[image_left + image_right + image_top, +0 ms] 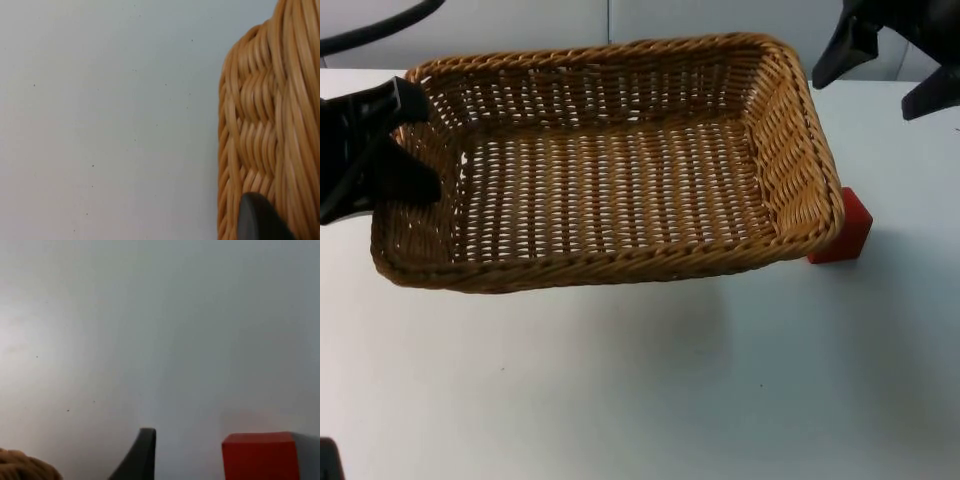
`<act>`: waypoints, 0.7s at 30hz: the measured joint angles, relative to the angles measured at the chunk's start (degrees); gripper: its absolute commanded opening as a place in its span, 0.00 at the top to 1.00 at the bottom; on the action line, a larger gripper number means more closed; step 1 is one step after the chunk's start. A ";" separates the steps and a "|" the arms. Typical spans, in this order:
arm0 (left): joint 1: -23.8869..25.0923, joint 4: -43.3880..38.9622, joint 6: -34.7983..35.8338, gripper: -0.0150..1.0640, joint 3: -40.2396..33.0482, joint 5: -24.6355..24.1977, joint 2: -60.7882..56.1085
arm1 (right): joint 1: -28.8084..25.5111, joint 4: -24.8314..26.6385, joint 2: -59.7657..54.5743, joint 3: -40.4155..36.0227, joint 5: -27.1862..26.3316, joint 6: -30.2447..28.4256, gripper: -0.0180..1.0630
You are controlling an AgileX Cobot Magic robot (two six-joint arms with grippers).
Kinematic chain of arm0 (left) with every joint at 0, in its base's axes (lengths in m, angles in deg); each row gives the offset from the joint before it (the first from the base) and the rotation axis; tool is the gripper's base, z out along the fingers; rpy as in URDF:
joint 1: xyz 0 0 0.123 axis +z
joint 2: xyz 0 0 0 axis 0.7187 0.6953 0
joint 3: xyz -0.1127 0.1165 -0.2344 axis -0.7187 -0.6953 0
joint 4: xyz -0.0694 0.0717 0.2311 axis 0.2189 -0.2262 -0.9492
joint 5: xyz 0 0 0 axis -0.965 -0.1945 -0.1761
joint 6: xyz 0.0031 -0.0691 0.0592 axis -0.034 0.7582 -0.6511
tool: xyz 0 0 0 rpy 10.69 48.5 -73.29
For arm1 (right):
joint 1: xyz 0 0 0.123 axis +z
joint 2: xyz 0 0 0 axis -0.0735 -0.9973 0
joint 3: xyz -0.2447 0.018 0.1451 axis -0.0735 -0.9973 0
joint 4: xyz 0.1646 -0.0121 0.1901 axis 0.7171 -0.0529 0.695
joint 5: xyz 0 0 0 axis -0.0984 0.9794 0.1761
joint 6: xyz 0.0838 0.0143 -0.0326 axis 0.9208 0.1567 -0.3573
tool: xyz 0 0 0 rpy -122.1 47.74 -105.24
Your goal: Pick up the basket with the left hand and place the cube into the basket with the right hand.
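Note:
A woven wicker basket [610, 270] hangs tilted above the white table, casting a shadow below its near rim. My left gripper [408, 148] is shut on the basket's left rim, one finger inside and one outside. The basket wall [270, 125] rises beside my left fingertip [257, 217]. A red cube [847, 232] rests on the table, partly tucked behind the basket's right corner. My right gripper [885, 75] hovers open at the back right, above and behind the cube. The red cube [260, 457] lies just beside my right fingertip [142, 452], with an edge of the basket [22, 467] nearby.
The white table [640, 400] stretches bare in front of the basket. The grey partition wall [570, 20] closes off the back.

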 measured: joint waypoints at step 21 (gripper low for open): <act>0.00 0.00 0.12 0.99 0.00 0.00 0.00 | 2.84 -2.77 -9.96 0.00 0.38 3.18 0.20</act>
